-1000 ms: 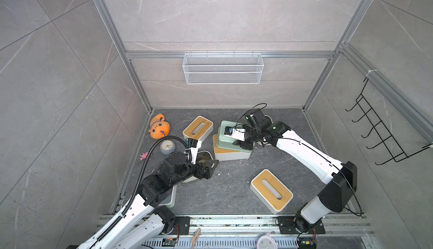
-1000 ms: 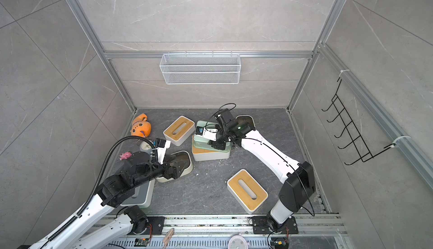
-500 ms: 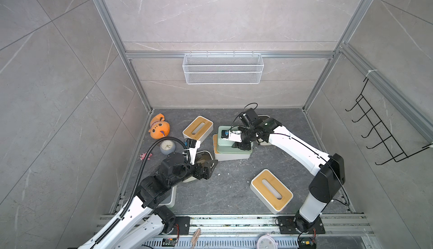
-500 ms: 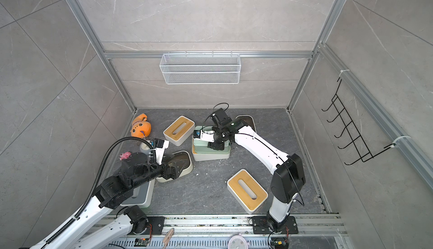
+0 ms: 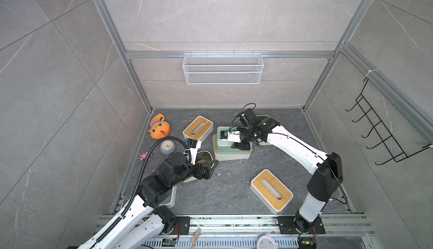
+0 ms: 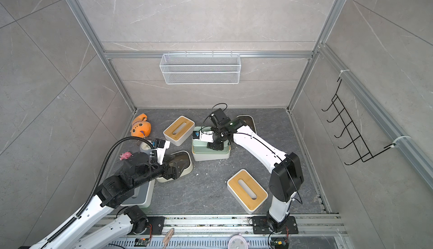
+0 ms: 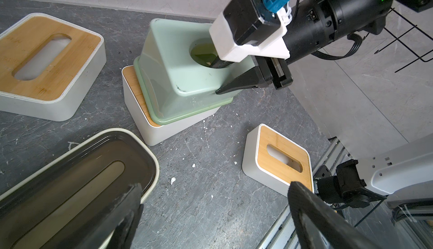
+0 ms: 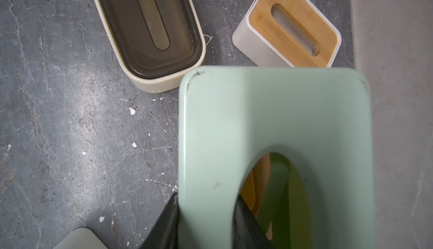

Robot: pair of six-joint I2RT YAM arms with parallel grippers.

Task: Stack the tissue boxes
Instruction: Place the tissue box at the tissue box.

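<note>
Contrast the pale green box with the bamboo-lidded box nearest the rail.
The pale green box sits on another box; the bamboo-lidded box stands alone on the floor. The right gripper pinches the pale green box; the bamboo-lidded box is untouched. The pale green box is one colour; the bamboo-lidded box is white under bamboo. Both have slotted tops.

A robot lab test cell, mocked up like a bathroom: grey marble-look wall panels (image 5: pixel 210 13) in aluminium framing (image 5: pixel 225 55), a white wire basket (image 5: pixel 222 68) on the wall beyond the right claw (image 5: pixel 239 146), a black hook rack (image 5: pixel 384 130) on the wall to its right, and a metal mounting rail (image 5: pixel 234 220) behind it.
</note>
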